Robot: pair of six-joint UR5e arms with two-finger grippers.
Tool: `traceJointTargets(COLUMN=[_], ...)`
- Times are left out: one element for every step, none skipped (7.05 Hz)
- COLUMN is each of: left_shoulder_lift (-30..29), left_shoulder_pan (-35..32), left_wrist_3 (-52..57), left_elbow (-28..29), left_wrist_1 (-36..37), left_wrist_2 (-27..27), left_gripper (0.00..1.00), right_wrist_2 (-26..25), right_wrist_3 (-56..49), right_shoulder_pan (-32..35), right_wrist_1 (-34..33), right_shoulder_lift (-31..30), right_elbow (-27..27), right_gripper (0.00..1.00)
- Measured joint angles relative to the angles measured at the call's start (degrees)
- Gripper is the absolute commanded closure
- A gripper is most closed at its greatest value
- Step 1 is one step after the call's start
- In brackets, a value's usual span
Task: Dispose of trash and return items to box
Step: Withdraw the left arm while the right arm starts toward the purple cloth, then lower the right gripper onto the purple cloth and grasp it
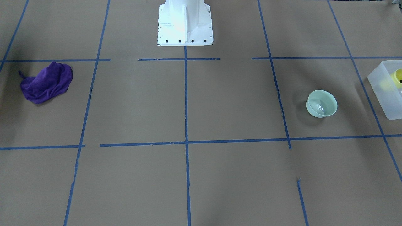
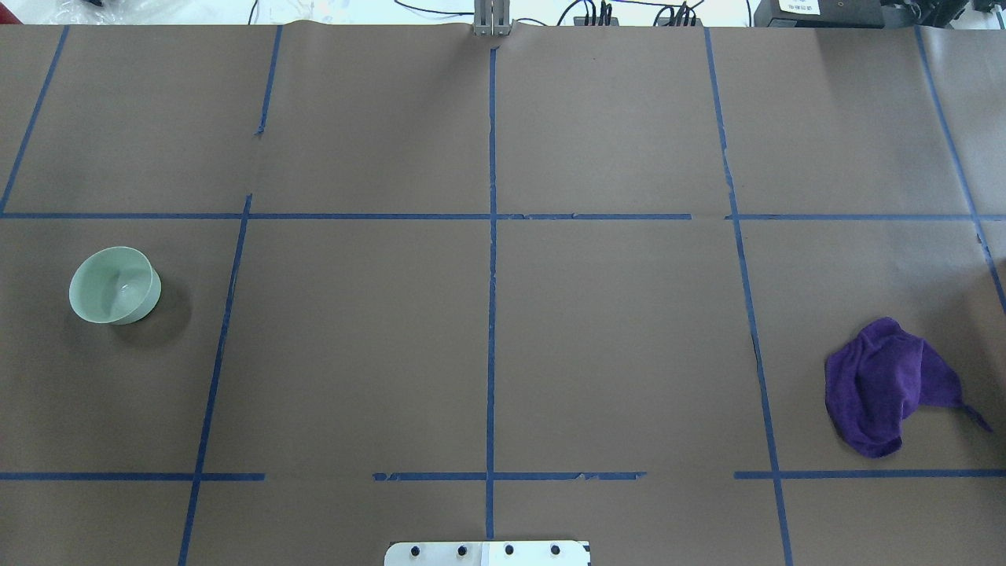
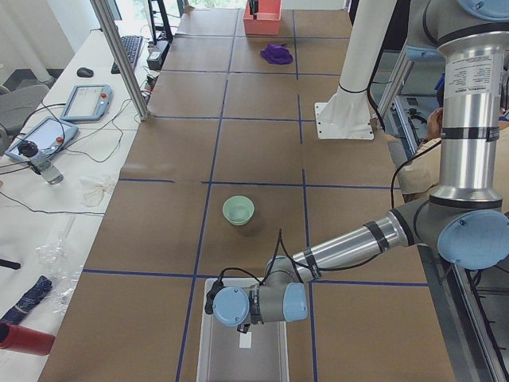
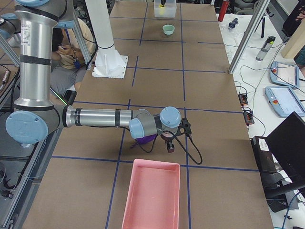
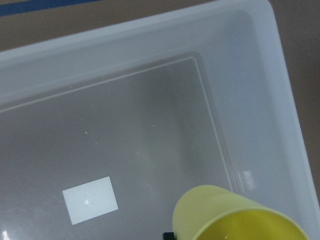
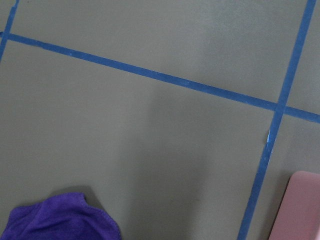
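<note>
The yellow cup (image 5: 235, 215) hangs tilted just over the translucent white box (image 5: 150, 30), close under the left wrist camera. In the front view the cup (image 1: 398, 77) sits at the box's (image 1: 384, 91) rim level. My left gripper (image 3: 245, 325) is over the box and appears shut on the cup; its fingers barely show. The mint-green bowl (image 1: 321, 103) stands upright and empty on the table beside the box, also in the overhead view (image 2: 114, 284). My right gripper (image 4: 169, 143) hovers by the purple cloth (image 4: 145, 139); I cannot tell whether it is open or shut.
The purple cloth (image 2: 884, 385) lies crumpled at the table's far right end. A pink tray (image 4: 152, 195) stands beyond it at that end. The white robot pedestal (image 1: 184, 22) stands at the table's middle back. Operators' desks with tablets flank the far side.
</note>
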Motion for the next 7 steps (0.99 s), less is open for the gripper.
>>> traceJointTargets(left_shoulder_lift=[0.10,0.56,1.40,1.96,1.75,0.51,-1.31], left_shoulder_pan=[0.63,0.75,-0.20,-2.90,-5.80,-7.18,-7.56], left_wrist_3=[-0.62,-0.79,-1.03,-1.67,-3.38,-7.15,-13.33], left_elbow=[-0.35,-2.07,-5.08,-8.47,-12.85,-17.95,-21.88], left_wrist_1=[-0.75,-0.86,-0.66,0.15,3.47,8.17,10.79], left_wrist_2=[0.11,0.20,0.30,0.34,0.38,0.73,1.63], left_gripper=[0.13,0.01,0.00,0.00,0.00,0.00,0.00], right_wrist_2=[0.14,0.43,0.71,0.83,0.85,0.45,-1.05], right_wrist_3=[1.30,5.68,11.44,15.97,21.53,29.18,37.82], right_shoulder_pan=[-0.93,-2.23,-3.94,-5.66,-7.81,-11.07,-15.25], right_wrist_1=[0.02,0.08,0.16,0.20,0.94,4.76,10.58], right_shoulder_lift=[0.12,0.09,-0.10,-0.55,-1.69,-4.37,-7.52], right_elbow=[0.94,2.94,5.58,8.14,11.12,13.75,14.71], right_gripper=[0.00,0.00,0.00,0.00,0.00,0.00,0.00])
